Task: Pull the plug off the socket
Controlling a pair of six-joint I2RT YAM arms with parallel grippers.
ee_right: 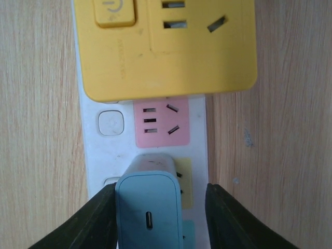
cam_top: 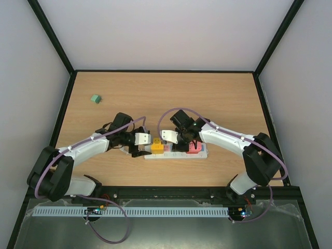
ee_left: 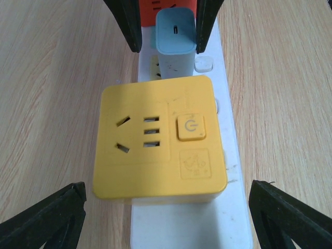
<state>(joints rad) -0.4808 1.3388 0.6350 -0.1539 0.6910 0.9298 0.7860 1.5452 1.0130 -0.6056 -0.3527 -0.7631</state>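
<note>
The socket [cam_top: 171,155] is a long white power strip lying near the front of the table. A yellow cube adapter [cam_top: 157,147] and a red one [cam_top: 194,148] sit on it. Between them stands a pale blue charger plug [ee_right: 150,207], plugged in beside a pink outlet face [ee_right: 161,122]. My right gripper [ee_right: 161,218] straddles the plug, open: the left finger [ee_right: 88,223] touches it and the right finger stands apart. My left gripper [ee_left: 168,218] is open wide over the strip's end [ee_left: 181,228], just short of the yellow adapter [ee_left: 158,142].
A small green block [cam_top: 95,98] lies at the far left of the wooden table. Black frame rails edge the table. The two arms meet over the strip, wrists close together.
</note>
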